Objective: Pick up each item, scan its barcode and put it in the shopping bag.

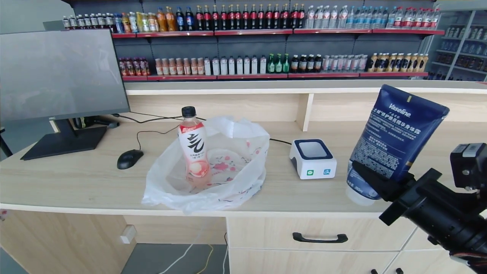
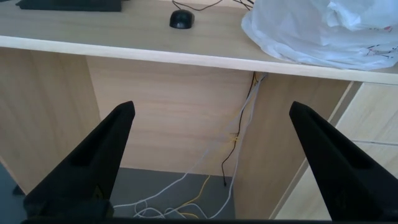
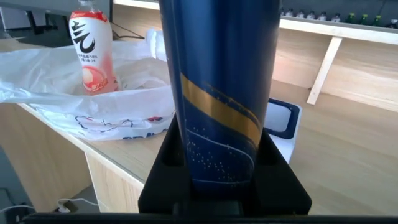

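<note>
1. The right pincer (image 1: 372,176) is clamped on the lower part of a blue tube (image 1: 397,137), with 1 finger on each side of it.
2. The blue tube is held tilted with its white cap end down and its flat crimped end up, over the right part of the desk (image 1: 76,179), to the right of the scanner (image 1: 312,158). I cannot tell whether the cap touches the desk.
3. In the right wrist view the blue tube (image 3: 221,93) stands up out of the right pincer (image 3: 221,171), with the scanner (image 3: 283,118) just behind it.
4. The left pincer (image 2: 211,155) hangs below the desk's front edge with its 2 fingers wide apart and nothing between them.
5. The white shopping bag (image 1: 251,152) lies open on the middle of the desk, to the left of the scanner.
6. 1 pink drink bottle (image 1: 194,148) with a black cap stands upright inside the shopping bag.
7. A monitor (image 1: 57,72) stands at the desk's left end, with a black mouse (image 1: 129,158) between it and the shopping bag.
8. Shelves (image 1: 266,34) of drinks line the wall behind.
</note>
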### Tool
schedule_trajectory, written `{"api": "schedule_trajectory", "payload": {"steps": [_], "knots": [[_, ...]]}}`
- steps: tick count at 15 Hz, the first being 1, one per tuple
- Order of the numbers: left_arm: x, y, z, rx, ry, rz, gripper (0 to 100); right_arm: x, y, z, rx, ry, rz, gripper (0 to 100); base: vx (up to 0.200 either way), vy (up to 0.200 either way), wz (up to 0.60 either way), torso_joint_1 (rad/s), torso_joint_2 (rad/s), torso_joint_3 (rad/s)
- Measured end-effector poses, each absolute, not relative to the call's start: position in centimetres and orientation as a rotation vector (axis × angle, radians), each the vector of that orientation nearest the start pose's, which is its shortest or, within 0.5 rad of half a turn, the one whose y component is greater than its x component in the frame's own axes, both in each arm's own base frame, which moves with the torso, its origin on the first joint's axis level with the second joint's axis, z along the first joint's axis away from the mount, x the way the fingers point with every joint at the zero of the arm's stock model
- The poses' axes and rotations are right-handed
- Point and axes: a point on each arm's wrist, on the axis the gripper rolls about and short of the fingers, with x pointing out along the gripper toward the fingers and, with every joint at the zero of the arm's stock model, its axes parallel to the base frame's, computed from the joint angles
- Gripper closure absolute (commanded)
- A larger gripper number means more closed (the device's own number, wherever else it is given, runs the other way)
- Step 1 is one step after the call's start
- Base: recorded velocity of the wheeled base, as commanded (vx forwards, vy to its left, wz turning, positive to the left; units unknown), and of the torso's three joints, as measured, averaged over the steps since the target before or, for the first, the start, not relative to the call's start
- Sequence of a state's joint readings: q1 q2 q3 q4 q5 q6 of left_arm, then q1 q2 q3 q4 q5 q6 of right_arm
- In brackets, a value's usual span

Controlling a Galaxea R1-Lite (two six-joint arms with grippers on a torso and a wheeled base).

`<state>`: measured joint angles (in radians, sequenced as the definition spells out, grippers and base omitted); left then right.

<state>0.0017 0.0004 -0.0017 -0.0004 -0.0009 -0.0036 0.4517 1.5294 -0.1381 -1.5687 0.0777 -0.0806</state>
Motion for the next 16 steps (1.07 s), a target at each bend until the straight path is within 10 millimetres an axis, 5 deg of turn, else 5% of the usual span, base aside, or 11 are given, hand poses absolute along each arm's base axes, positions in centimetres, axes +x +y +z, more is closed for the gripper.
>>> {"api": "schedule_trajectory", "payload": {"steps": [6, 11, 16], "knots": [[-2.3, 0.0, 7.6, -0.005, 0.001, 0.0, 0, 19.0, 8.5, 16.5, -0.054, -0.226, 0.483, 100, 0.0, 0.0, 0.0, 0.0, 0.0, 0.0], [-2.3, 0.0, 7.6, -0.008, 0.001, 0.001, 0, 23.0, 8.6, 17.6, -0.336, -0.368, 0.529, 100, 0.0, 0.0, 0.0, 0.0, 0.0, 0.0], [-2.3, 0.0, 7.6, -0.009, 0.001, 0.001, 0, 27.9, 12.9, 20.4, -0.672, -0.672, 0.544, 100, 0.0, 0.0, 0.0, 0.0, 0.0, 0.0]]}}
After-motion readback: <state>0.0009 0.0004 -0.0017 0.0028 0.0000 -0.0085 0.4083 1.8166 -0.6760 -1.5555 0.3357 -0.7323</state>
